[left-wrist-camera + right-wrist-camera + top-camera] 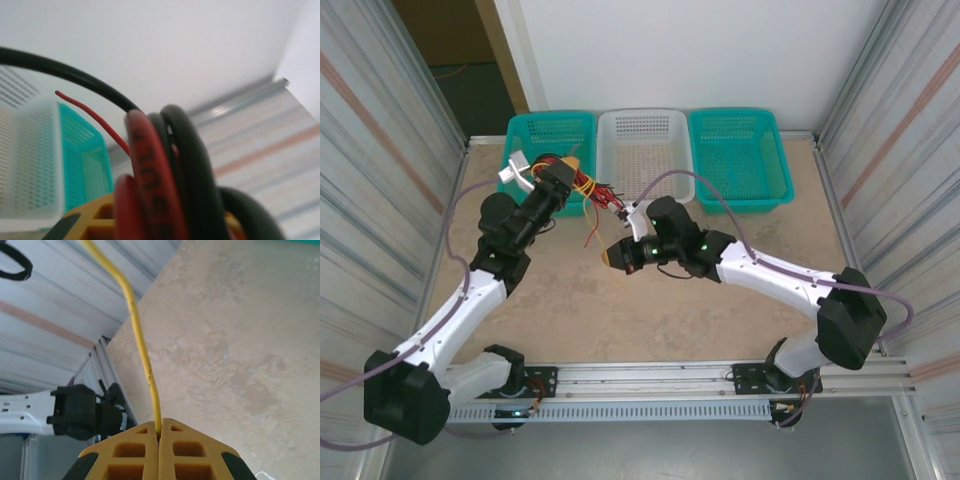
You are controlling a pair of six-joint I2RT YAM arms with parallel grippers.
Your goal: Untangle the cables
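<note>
A tangled bundle of red, black and yellow cables (590,187) hangs in front of the left teal basket, with my left gripper (576,167) shut on it. In the left wrist view, thick-looking red and black cable loops (155,170) are pressed between the yellow fingers (92,216), and one thin red end (90,114) sticks out to the left. My right gripper (615,257) hovers over the middle of the table, below and to the right of the bundle. Its jaws (159,431) are shut on a single yellow cable (142,350) that runs up and away from the fingertips.
Three baskets stand along the back wall: teal (545,135) on the left, white (645,140) in the middle, teal (740,150) on the right. Corrugated side walls (380,150) close in both sides. A rail (670,375) runs along the near edge.
</note>
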